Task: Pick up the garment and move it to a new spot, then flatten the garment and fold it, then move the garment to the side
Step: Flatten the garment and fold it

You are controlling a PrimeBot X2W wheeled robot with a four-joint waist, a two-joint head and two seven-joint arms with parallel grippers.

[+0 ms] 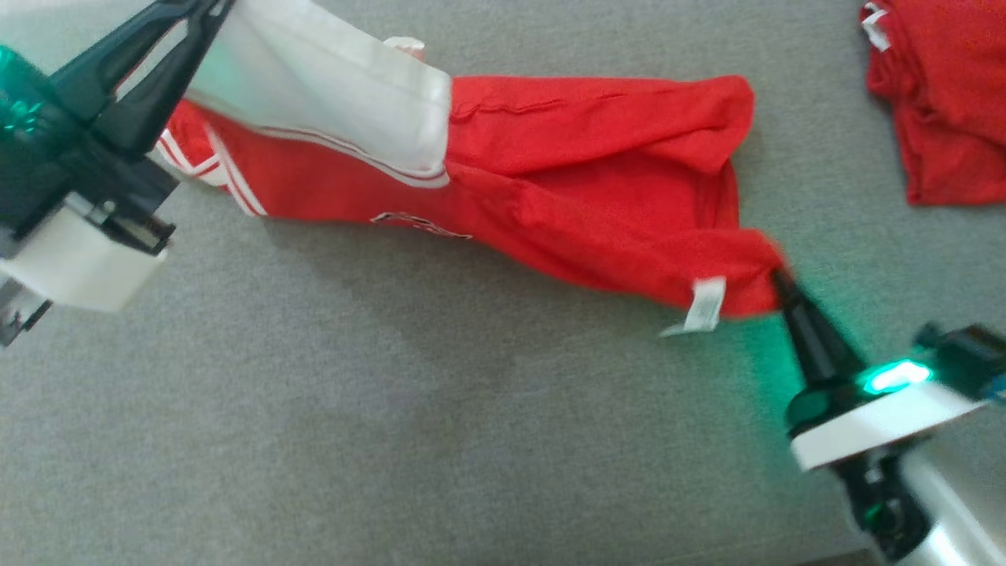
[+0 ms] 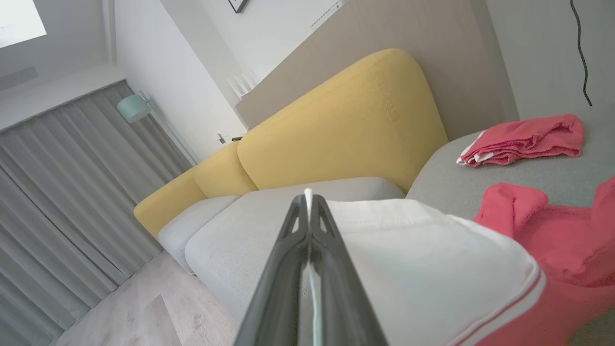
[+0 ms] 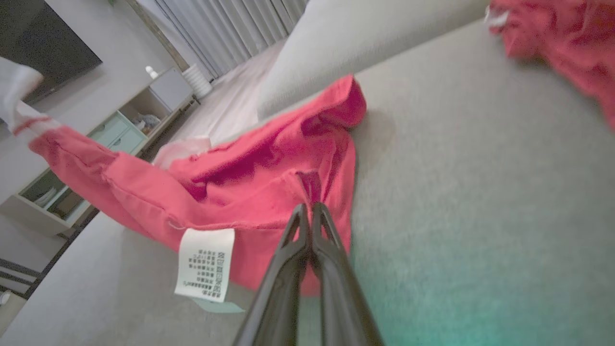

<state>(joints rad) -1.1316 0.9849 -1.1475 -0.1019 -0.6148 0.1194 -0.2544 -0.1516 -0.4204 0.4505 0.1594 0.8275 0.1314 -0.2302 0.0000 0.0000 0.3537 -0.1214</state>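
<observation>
The garment (image 1: pixel 566 173) is a red top with a white sleeve and white trim, stretched across the grey cushion between my two arms. My left gripper (image 1: pixel 206 9) at the upper left is shut on the white sleeve (image 2: pixel 423 250), its fingers pressed together over a thin white edge (image 2: pixel 308 199). At the lower right my right gripper (image 1: pixel 780 281) is shut on the garment's red hem corner (image 3: pixel 307 192), next to a white care label (image 1: pixel 705 305). The label (image 3: pixel 204 263) hangs just left of the fingers.
A second red garment (image 1: pixel 943 94) lies folded at the upper right of the grey cushion (image 1: pixel 393 409). The left wrist view shows a yellow sofa back (image 2: pixel 346 125), grey curtains and a wooden floor beyond the cushion's edge.
</observation>
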